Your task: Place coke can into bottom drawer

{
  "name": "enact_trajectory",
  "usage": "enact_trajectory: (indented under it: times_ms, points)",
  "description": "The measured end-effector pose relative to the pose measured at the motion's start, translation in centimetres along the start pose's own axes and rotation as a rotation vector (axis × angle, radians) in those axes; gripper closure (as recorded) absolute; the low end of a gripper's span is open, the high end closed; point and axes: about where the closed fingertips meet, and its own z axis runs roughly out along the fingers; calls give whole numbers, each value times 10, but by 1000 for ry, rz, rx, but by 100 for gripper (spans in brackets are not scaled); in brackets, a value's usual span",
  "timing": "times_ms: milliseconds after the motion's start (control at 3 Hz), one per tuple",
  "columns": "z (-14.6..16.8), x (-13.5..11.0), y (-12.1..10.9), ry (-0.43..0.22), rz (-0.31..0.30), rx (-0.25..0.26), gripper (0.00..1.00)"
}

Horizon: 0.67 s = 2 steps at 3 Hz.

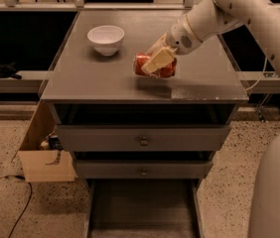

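The red coke can [167, 69] lies on its side near the middle of the grey cabinet top [95, 78]. My gripper [152, 63] reaches in from the upper right and its pale fingers [157, 59] are closed around the can. The can looks lifted a little, with a shadow under it. The bottom drawer [142, 207] is pulled out below, a shallow grey tray with a bare floor.
A white bowl [105, 38] stands at the back left of the top. Two upper drawers [142, 139] with round knobs are closed. A cardboard box [43, 155] and a cable sit on the floor at left. My white arm fills the right side.
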Motion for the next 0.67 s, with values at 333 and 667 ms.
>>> enact_trajectory:
  times_ms: [333,667]
  points:
    - [-46,17,22,-8,35,36,100]
    - [-76,39,59,-24,73,48,100]
